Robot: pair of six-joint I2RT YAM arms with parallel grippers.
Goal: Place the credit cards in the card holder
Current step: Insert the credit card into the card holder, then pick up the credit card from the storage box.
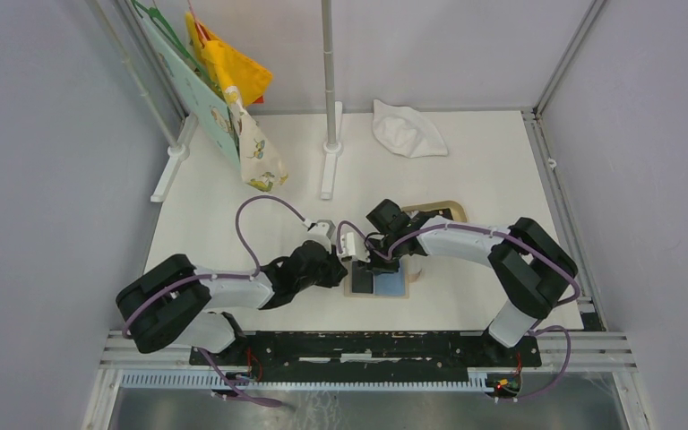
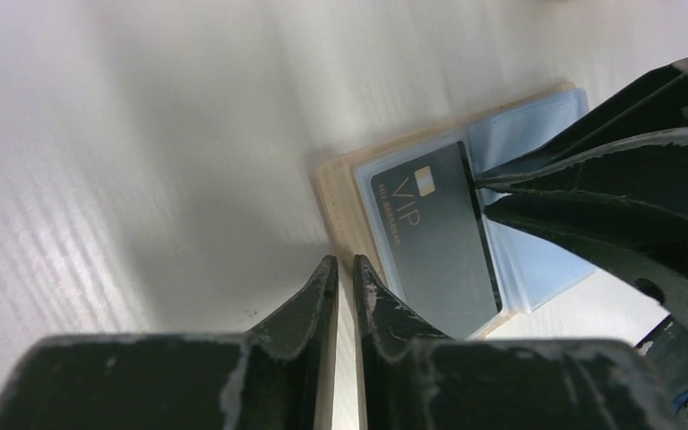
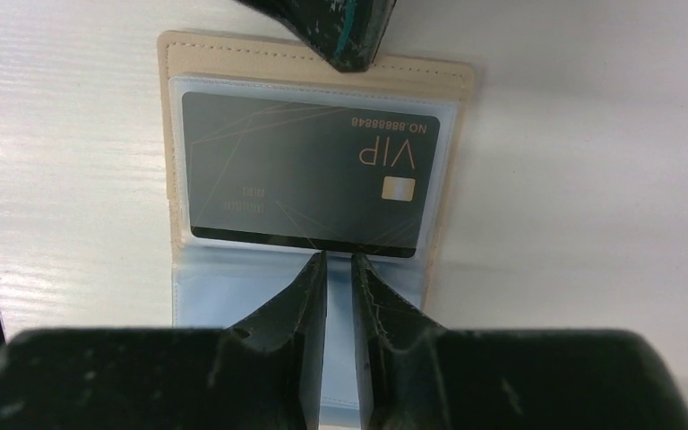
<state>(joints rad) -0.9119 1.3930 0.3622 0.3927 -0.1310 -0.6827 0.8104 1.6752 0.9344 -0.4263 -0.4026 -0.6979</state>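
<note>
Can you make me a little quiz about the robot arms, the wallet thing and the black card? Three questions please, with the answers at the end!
1. True or false: the small beige folding card holder lies opened out flat on the white table.
2. Which word is printed on the black rectangular plastic card lying in the holder? A) VIP B) BANK C) GOLD
3. Fill the gap: the pocketed lining inside the holder is light ____.

Key: 1 true; 2 A; 3 blue.
</note>
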